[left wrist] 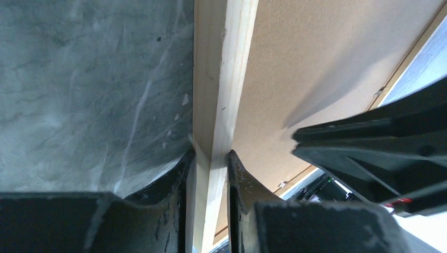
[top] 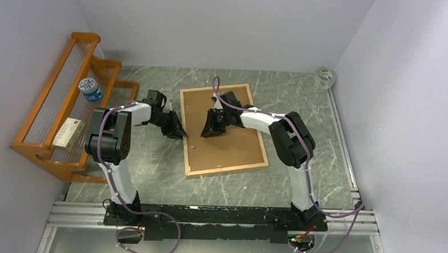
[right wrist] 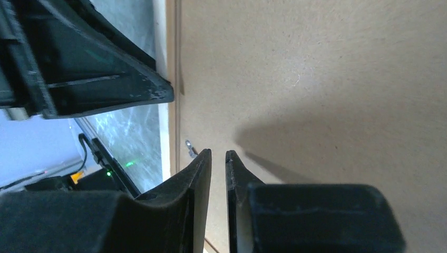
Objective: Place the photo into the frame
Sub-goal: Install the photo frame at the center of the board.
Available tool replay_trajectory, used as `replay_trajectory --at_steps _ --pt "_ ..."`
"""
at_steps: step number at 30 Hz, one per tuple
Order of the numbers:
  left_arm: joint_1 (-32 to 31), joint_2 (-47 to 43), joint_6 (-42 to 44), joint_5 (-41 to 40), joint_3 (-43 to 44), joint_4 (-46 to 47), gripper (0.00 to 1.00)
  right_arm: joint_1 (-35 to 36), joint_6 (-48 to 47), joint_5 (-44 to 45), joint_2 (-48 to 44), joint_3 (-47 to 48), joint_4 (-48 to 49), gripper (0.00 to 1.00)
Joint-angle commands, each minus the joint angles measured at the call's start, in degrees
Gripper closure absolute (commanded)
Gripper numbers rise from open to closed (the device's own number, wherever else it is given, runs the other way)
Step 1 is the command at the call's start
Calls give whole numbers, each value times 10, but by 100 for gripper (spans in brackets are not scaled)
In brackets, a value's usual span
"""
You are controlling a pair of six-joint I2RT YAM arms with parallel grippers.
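Light-wood rectangular picture frame (top: 227, 168): face down at mid grey marbled worktop (top: 151, 169), brown hardboard back (top: 235, 150) uppermost. Left pincer (left wrist: 211, 155): pinching the frame's left rail. Right pincer (right wrist: 218, 154): fingers nearly together, gripping nothing, over the board near that rail.

Left claw (left wrist: 211, 154) tight; right claw (right wrist: 217, 153) (slim gap) near-closed.

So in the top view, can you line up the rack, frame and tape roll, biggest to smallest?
1. rack
2. frame, not much smaller than the rack
3. tape roll, tiny by comparison
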Motion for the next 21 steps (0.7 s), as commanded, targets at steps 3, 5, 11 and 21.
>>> replay_trajectory --at_steps 3,5,11,21 --pt "-5 -7 7 16 -23 -25 90 19 -6 -49 33 13 20 81" --pt "-5 -8 10 8 -19 -32 91 27 -14 -54 38 11 11 81" --pt "-5 2 7 14 -10 -33 92 56 -19 -40 45 -5 4 82" --pt "-5 12 7 23 -12 -28 93 73 -29 -34 65 10 4 82"
